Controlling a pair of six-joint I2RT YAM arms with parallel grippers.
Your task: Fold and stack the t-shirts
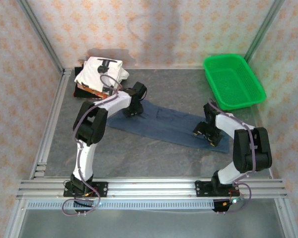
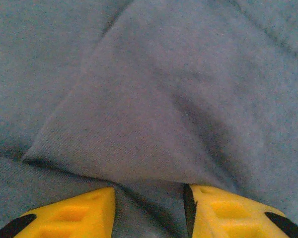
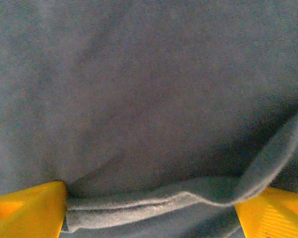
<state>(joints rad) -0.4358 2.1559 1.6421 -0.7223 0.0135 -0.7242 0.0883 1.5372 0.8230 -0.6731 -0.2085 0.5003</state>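
Observation:
A dusty navy-blue t-shirt lies as a long folded strip across the middle of the table. My left gripper presses down on its far left end. In the left wrist view the yellow fingers stand partly apart, and a raised fold of the blue cloth runs into the gap of the gripper. My right gripper is down on the shirt's right end. It stands wide open, with the doubled hem lying between its fingers. A stack of folded t-shirts, white with black print on top, sits at the back left.
A green mesh basket stands at the back right corner. Metal frame rails run along the left side and the near edge. Patterned walls close in the back and sides.

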